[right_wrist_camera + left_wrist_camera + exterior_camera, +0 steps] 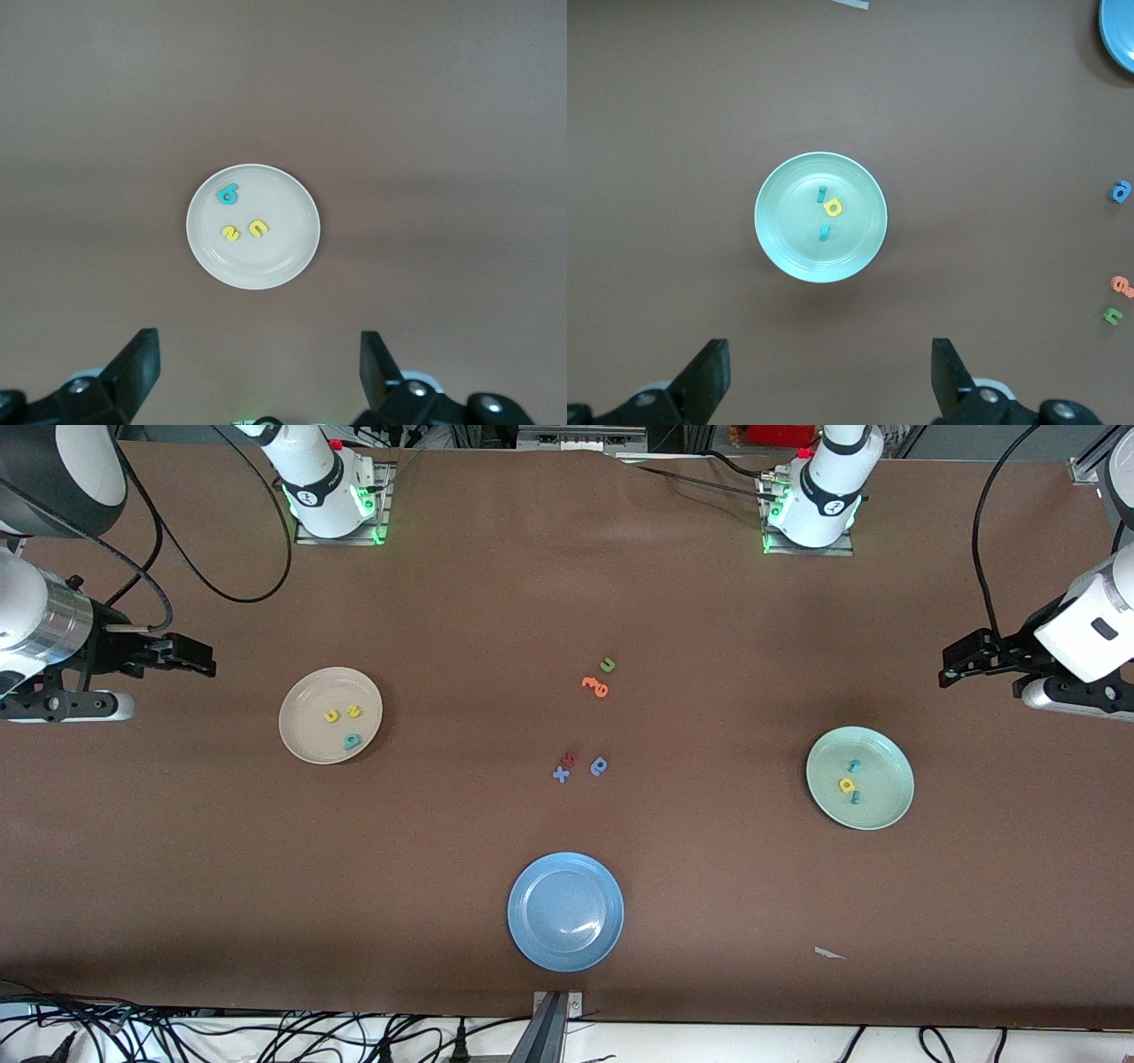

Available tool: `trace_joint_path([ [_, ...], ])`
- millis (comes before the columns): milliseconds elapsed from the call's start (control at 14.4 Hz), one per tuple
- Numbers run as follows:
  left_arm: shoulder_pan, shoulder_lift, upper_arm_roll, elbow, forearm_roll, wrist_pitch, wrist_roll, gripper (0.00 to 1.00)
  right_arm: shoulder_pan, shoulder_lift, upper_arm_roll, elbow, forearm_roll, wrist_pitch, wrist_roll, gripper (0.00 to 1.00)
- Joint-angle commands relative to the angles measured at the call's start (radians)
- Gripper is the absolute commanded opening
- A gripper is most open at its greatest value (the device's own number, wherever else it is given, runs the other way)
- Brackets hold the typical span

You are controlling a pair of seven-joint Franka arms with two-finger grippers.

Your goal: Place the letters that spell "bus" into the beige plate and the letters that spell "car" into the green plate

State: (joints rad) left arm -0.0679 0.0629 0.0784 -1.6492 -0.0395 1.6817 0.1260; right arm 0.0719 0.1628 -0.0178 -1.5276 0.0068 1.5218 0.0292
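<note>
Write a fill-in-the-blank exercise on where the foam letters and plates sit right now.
1. The teal b and the yellow s and u lie in the ____ plate.
2. The green plate holds ____ letters.
3. The plate nearest the front camera, holding no letters, is ____ in colour.
4. Both the left gripper and the right gripper have their jaws ____.

Missing words: beige; three; blue; open

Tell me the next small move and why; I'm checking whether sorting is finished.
Probably reaching for one of the letters still loose on the table, as sorting isn't finished: the round beige plate holds three tiny foam letters, the pale green plate three, and the left gripper and right gripper are open, empty.
</note>
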Motion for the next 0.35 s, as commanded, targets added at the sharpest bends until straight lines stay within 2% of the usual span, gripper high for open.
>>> trace_joint_path([
  [0, -0.006, -0.014, 0.004, -0.009, -0.022, -0.01, 0.003, 1.0, 0.011, 0.017, -0.011, 0.037, 0.022, -0.029, 0.011, 1.0],
  [279, -0.006, -0.014, 0.004, -0.009, -0.022, -0.008, 0.003, 1.0, 0.009, 0.017, -0.011, 0.037, 0.015, -0.031, -0.003, 1.0],
])
